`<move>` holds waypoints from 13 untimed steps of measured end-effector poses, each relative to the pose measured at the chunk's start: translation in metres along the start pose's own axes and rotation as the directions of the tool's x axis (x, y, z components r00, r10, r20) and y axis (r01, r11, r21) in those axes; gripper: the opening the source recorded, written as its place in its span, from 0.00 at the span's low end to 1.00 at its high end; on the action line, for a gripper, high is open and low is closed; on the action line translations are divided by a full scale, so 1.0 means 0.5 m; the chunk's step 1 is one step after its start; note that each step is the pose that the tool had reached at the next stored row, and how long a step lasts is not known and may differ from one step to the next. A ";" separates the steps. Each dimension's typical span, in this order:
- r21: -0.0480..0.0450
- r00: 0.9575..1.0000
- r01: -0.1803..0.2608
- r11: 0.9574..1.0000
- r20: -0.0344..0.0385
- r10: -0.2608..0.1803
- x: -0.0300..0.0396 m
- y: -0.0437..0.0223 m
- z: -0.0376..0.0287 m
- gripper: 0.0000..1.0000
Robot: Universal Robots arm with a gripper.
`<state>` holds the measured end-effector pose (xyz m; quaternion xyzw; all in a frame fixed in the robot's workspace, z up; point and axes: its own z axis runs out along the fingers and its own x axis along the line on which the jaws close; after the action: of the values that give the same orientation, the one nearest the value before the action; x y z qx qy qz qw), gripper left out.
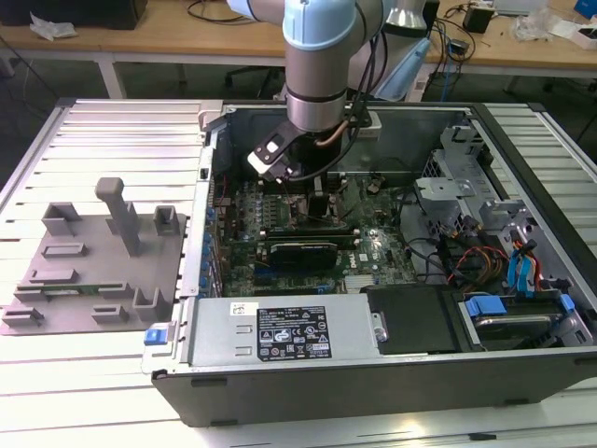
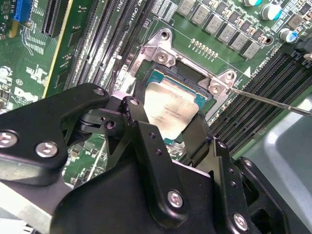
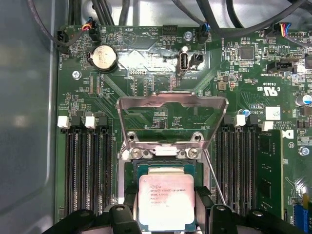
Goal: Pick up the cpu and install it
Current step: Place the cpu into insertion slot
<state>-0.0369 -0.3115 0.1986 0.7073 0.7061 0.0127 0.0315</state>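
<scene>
Open grey sheet-metal computer case (image 1: 392, 383) is lying on the ribbed aluminium bench (image 1: 121, 121). Pale blue-and-silver robot arm (image 1: 317, 65) is reaching down into it. Glossy green motherboard (image 3: 161, 97) is lining the case floor, ridged with long black memory slots (image 3: 90, 170). Silver stamped-steel load frame (image 3: 170, 101) is standing hinged open above the dark square socket (image 3: 161, 168). Thin steel lever rod (image 3: 214, 180) is lying swung aside.

Step in hand, as I judge it: placement. Matte black gripper (image 3: 165, 207) is pinching the small flat square cpu (image 3: 165, 200), pale brushed-silver lid up. Its fingers (image 2: 141, 126) are pressing on two opposite edges. The cpu is sitting directly over the socket recess. In the second wrist view the cpu (image 2: 170, 109) is looking slightly off square with it. Whether it is touching the contacts, cannot tell.

Seating is probably calling for edges lined true with the recess and a light, level let-down. Thin hard chip, fine contacts, little tolerance for skew.
</scene>
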 end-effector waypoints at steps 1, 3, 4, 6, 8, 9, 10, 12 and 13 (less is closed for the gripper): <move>0.000 1.000 0.000 1.000 -0.001 0.000 0.000 0.000 0.001 0.55; 0.000 1.000 0.000 1.000 -0.001 0.000 0.001 -0.001 0.001 0.55; 0.000 1.000 0.000 1.000 -0.001 0.000 0.001 -0.001 0.001 0.55; 0.000 1.000 -0.003 1.000 -0.001 0.003 0.001 -0.001 0.001 0.55; 0.000 1.000 -0.010 1.000 -0.001 0.010 0.001 -0.001 0.002 0.55; 0.000 1.000 -0.011 1.000 -0.001 0.011 0.001 -0.001 0.002 0.55; 0.000 1.000 -0.011 1.000 -0.001 0.011 0.001 -0.001 0.003 0.55; 0.000 1.000 -0.010 1.000 0.000 0.010 0.001 -0.001 0.004 0.55; 0.000 1.000 -0.009 1.000 0.000 0.009 0.001 -0.001 0.005 0.55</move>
<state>-0.0374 -0.3112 0.1961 0.7105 0.7029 0.0129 0.0313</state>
